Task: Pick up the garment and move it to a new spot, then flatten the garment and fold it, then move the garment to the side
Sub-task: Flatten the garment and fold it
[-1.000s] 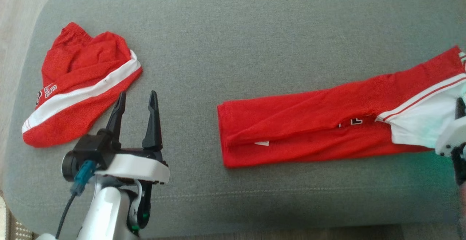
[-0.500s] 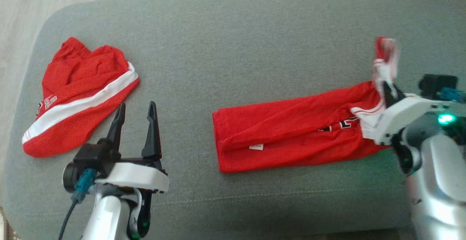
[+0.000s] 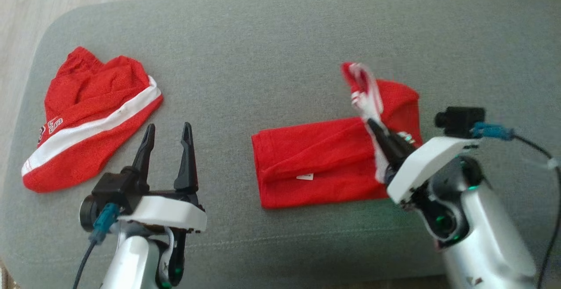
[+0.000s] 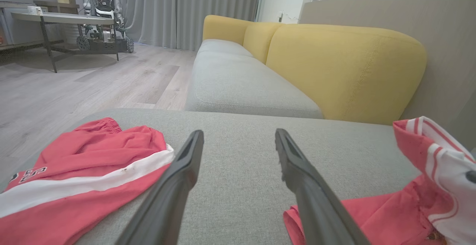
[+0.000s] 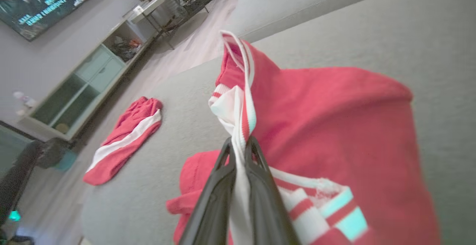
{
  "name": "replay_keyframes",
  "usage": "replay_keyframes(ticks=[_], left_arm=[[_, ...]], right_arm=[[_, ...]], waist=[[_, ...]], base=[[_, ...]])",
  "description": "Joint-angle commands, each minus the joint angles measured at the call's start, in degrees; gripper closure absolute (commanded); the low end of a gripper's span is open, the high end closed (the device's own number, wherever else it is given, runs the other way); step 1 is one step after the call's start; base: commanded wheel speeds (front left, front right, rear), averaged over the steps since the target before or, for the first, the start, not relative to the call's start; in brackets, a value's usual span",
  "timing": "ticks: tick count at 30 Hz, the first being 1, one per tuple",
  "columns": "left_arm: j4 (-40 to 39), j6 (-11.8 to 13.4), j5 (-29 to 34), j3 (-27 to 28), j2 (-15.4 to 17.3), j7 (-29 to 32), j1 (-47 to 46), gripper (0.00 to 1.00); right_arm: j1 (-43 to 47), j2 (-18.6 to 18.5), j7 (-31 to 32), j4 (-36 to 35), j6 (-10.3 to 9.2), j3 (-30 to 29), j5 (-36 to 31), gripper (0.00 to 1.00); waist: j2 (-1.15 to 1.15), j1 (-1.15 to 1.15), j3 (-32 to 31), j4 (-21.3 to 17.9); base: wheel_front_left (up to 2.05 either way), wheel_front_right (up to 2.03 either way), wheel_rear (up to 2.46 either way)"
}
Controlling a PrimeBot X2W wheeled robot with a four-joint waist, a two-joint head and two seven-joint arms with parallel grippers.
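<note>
I have my right claw (image 3: 371,126) pinching the striped edge of the garment (image 3: 315,166). My left claw (image 3: 168,127) is spread, to its left.

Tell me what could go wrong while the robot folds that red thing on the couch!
1. The right gripper pinches only the thin white striped edge of the garment; it might slip out mid-fold.
2. The lifted end looks bunched, so it may land crooked and wrinkled.
3. The left gripper hangs open, off the cloth, so nothing pins the bottom layer; it could drag along the cushion.
</note>
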Motion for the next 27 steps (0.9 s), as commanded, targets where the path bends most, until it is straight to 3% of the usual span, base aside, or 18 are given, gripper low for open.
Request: replay_keyframes(ticks=[1, 27], left_arm=[[-1.75, 0.13, -0.44, 1.73, 0.36, -0.45, -2.34, 0.0], [-1.11, 0.36, -1.48, 0.06, 0.36, -0.45, -3.38, 0.0]], right_arm=[[-0.99, 0.65, -0.66, -2.36, -0.01, 2.01, 1.64, 1.0], [-8.65, 0.67, -18.18, 18.72, -0.01, 24.03, 20.16, 1.0]], waist=[[0.0, 0.0, 0.13, 0.26], [0.0, 0.0, 2.77, 6.49]], base=[[0.0, 0.0, 0.0], [0.0, 0.0, 0.0]])
